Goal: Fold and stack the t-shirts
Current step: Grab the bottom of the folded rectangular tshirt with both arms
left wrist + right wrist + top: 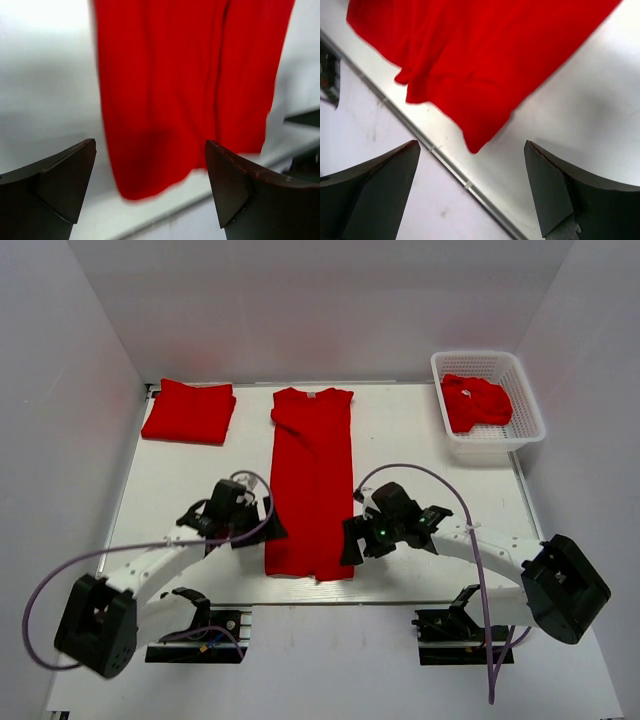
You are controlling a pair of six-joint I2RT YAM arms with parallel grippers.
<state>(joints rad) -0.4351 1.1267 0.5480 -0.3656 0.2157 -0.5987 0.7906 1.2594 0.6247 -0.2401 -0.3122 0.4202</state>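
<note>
Looking from the top external view, a middle t-shirt (311, 485) is seen laid as a long narrow strip down the centre of the table (430, 455), with the collar at the far end and the hem towards the near edge. A folded t-shirt (189, 411) is placed at the far left corner, and a crumpled t-shirt (477, 402) is left in the basket (532, 418) at the far right. The left gripper (265, 530) and the right gripper (352, 540) are held on either side of the hem, both spread wide and holding nothing.

In the left wrist view, one rounded hem corner is framed between the spread fingers, near the table's front edge. The coming fold is judged to need both corners pinched at once. If only the upper layer is caught, the strip may be pulled open. If one side is raised sooner, the fold may be skewed.

In the right wrist view, the other hem corner is seen as a point just beside the thin seam along the table's edge. A gripper lowered there may be knocked against that edge or closed on nothing.

The table is white, smooth and faintly glossy, so cloth may be slid rather than caught. The space is enclosed by plain white walls.
</note>
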